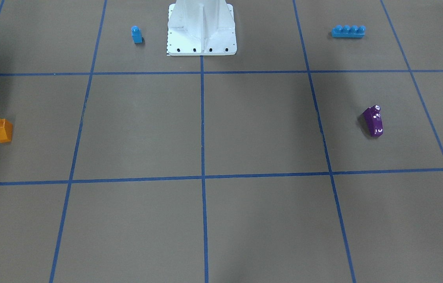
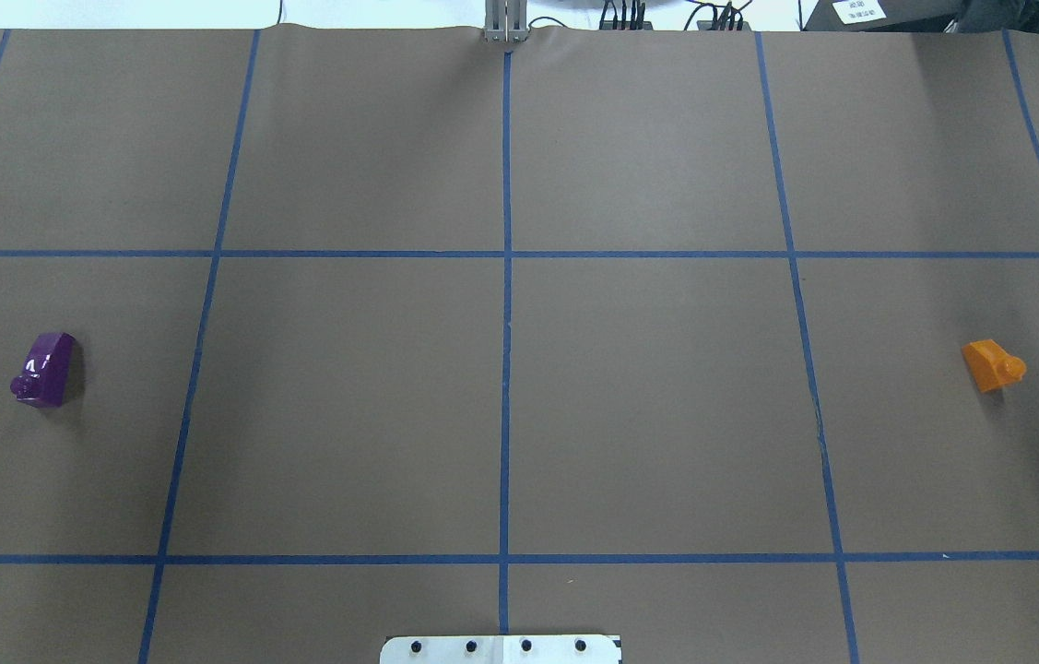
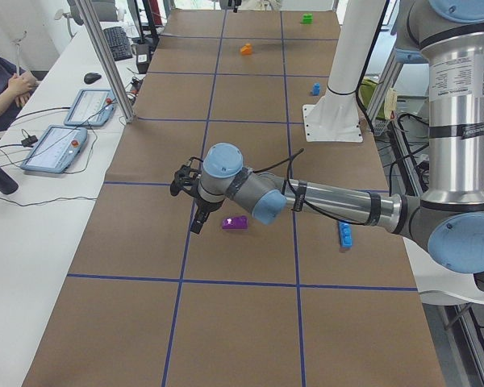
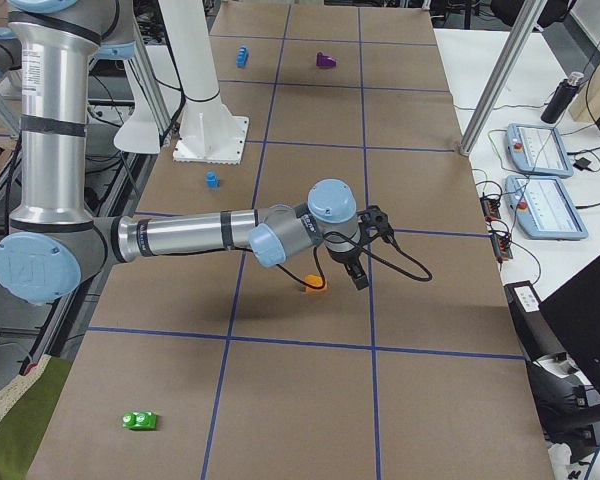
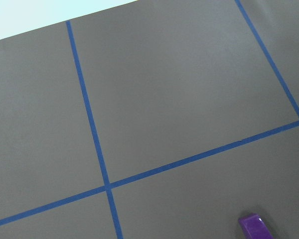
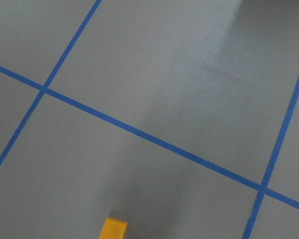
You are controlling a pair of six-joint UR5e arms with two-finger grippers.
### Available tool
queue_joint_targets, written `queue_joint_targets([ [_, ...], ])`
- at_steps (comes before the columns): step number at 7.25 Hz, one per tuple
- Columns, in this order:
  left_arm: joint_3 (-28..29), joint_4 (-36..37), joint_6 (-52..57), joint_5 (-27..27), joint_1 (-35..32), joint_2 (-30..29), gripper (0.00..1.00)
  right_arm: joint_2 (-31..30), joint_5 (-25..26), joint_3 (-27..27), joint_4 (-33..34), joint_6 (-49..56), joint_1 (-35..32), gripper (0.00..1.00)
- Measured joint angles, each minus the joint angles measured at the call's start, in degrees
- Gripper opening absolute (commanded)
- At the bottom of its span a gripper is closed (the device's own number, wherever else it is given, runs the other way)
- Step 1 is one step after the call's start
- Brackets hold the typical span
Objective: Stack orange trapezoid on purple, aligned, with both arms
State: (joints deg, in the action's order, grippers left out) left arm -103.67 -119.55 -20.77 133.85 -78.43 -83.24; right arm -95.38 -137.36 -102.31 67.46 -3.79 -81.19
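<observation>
Seemingly, printed label [image 3: 454,78] on left arm [image 3: 339,201]

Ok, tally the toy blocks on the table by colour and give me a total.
Orange: 1, the orange trapezoid
Purple: 1, the purple block
Blue: 2, the single-stud block and the four-stud brick
Green: 1, the green block, seen only in the side views
Total: 5

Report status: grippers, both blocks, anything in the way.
Left gripper by purple block, right gripper by orange trapezoid; open or shut unclear. Blocks unstacked, far apart. Blue bricks back near pedestal, off the path.
</observation>
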Motion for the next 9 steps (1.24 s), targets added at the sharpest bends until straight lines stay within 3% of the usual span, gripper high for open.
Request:
queue_joint_targets([
  [3,0.3,-11.2,-26.0,-13.6,17.0,3.5,0.99,-0.3,-0.2,0.0,-1.8,-2.9,2.0,1.00],
  [4,0.3,-11.9,-31.6,-18.1,22.7,3.9,0.99,-0.4,-0.2,0.0,-1.9,-3.0,2.1,1.00],
  [6,0.5,-12.2,-35.3,-21.8,28.7,5.1,0.94,-0.4,-0.2,0.0,-2.0,-2.8,2.1,1.00],
  [7,0.7,-12.3,-35.6,-22.6,30.2,5.4,0.77,-0.4,-0.2,0.0,-2.0,-2.7,2.1,1.00],
  [8,1.2,-12.4,-35.6,-23.6,31.1,5.4,0.54,-0.4,-0.2,0.0,-2.0,-2.6,2.1,1.00],
  [9,1.7,-12.5,-35.6,-24.6,31.8,5.4,0.53,-0.4,-0.2,0.0,-2.0,-2.5,2.1,1.00],
])
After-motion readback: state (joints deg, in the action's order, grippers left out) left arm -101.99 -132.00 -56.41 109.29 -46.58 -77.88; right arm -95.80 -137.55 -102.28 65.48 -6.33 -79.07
